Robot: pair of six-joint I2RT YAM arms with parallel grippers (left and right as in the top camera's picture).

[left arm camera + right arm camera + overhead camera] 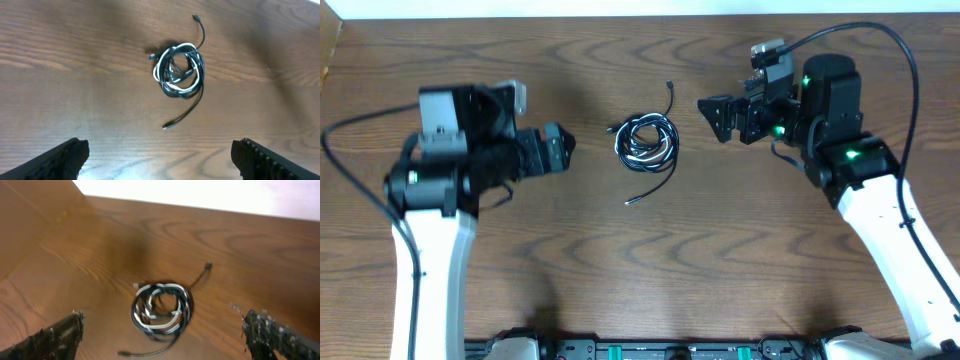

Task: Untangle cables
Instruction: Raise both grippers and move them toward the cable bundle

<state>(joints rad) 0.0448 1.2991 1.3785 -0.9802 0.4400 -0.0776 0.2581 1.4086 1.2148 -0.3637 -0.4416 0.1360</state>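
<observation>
The cables [646, 141] lie coiled together in the middle of the wooden table: black cords with one white cord wound among them. One black end runs up to a plug [669, 87], another trails down to a plug [629, 201]. The coil also shows in the left wrist view [180, 70] and the right wrist view [161, 309]. My left gripper [563, 150] is open and empty, left of the coil and apart from it. My right gripper [712, 113] is open and empty, right of the coil and a little farther back.
The wooden table [640, 270] carries only the coil. Thick black wires run from both arms, one looping over the right arm [880, 40]. The table's far edge meets a white wall at the top.
</observation>
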